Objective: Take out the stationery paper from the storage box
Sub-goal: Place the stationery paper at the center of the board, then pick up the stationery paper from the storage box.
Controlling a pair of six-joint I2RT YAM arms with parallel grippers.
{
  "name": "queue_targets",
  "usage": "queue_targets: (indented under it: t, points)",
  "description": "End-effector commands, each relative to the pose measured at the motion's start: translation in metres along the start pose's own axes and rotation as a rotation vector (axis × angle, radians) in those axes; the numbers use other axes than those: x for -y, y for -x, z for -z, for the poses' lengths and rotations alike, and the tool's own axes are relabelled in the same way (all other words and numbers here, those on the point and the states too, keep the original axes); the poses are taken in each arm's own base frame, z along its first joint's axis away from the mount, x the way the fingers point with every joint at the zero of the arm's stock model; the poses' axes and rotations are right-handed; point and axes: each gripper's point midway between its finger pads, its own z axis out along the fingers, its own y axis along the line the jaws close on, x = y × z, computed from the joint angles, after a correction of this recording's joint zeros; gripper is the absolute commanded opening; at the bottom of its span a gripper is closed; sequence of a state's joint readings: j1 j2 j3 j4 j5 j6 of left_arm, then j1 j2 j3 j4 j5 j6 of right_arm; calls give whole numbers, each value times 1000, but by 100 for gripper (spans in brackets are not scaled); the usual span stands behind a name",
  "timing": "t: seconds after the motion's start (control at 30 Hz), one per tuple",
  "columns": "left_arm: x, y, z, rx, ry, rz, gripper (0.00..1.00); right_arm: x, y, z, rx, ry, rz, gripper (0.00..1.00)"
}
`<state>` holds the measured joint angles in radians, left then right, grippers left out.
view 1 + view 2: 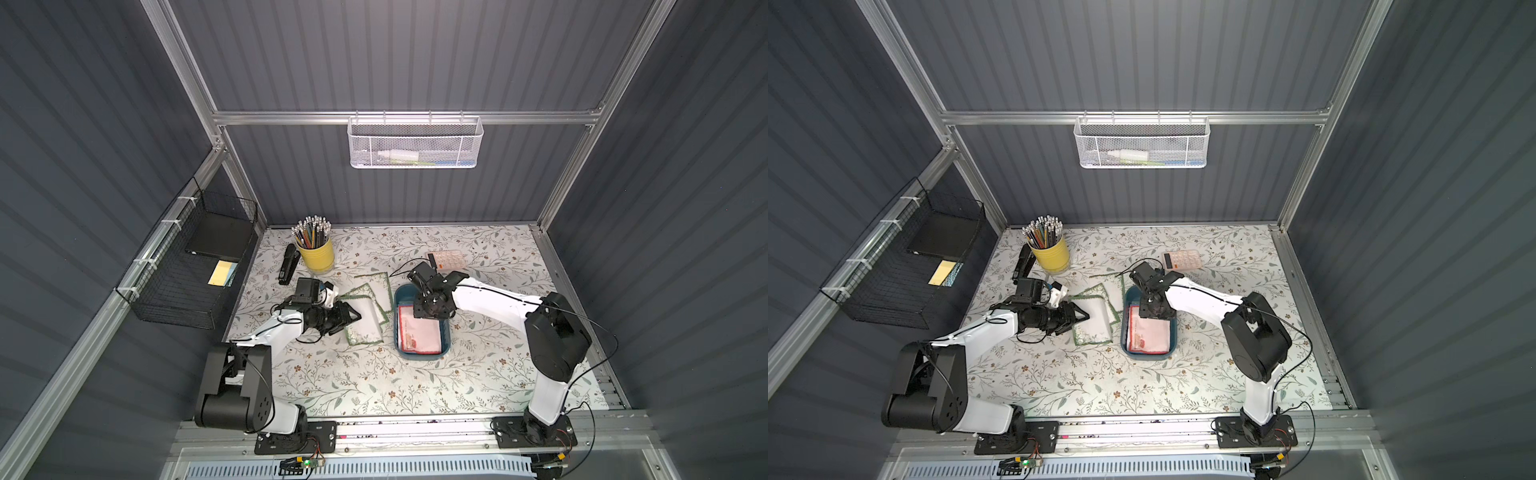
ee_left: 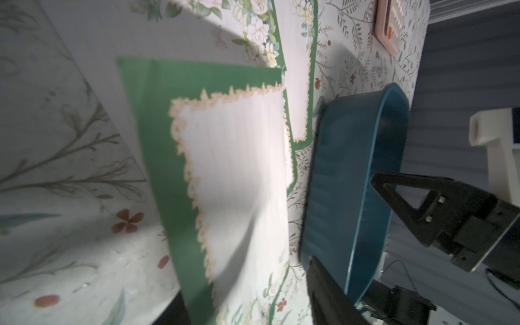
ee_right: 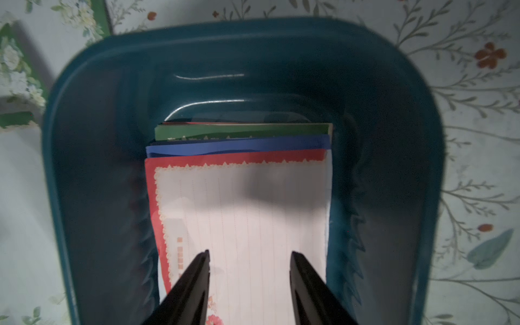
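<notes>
**In the storage box [image 3: 244, 31]: limp sheets, best taken by a raised edge**

Inside it lies what is left of the stationery paper [image 3: 244, 213]. It is a small flat stack with a red-bordered lined sheet on top, and blue and green edges peek out beneath at one end. Several green-bordered sheets [image 1: 370, 328] already lie out on the tabletop [image 1: 415, 386], overlapping one another just beside the box.

The right fingers [image 3: 188, 287] stand about half open and point down into the box, their tips over the top sheet. Nothing is between them, and I cannot tell whether they touch the paper. The left fingers [image 2: 326, 295] are spread apart and empty, low over the green-bordered sheets.

The paper looks very light, thin and floppy, with no stiffness to lean on. Lying flat on the stack, it offers no edge to pinch, and the box walls crowd any sideways approach. The likely hold is made by pressing on the top sheet and drawing the fingers together so it buckles, then nipping that ridge. Pinching a short edge lifted against the wall may also work. Two sheets may cling together, a hard pinch may crease them, and the box itself seems light enough to slide.
</notes>
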<state>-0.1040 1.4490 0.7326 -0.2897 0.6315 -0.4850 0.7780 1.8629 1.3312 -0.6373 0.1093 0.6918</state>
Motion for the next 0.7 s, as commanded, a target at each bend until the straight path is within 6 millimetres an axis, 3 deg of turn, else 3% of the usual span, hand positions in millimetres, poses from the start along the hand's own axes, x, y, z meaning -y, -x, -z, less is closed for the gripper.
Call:
queue_targets:
  t: [0.0,0.13,0.23,0.37,0.43,0.67]
  points:
    - [-17,-5,0,-18,91,12,67,6,-8,-9,-31,-38,-8,53]
    - [-25,3,6,10,172,15,78,8,-11,-13,-41,-54,-6,53]
    - [-29,25,21,111,268,9,79,9,-11,-13,-44,-66,1,56]
    - [-14,44,46,218,286,-8,80,18,-9,-15,-38,-133,9,57]
    - [-2,52,55,263,260,-15,81,22,-10,-17,-41,-168,20,63]
    - [-1,50,56,268,246,-5,81,25,-22,-34,-82,-179,24,63]
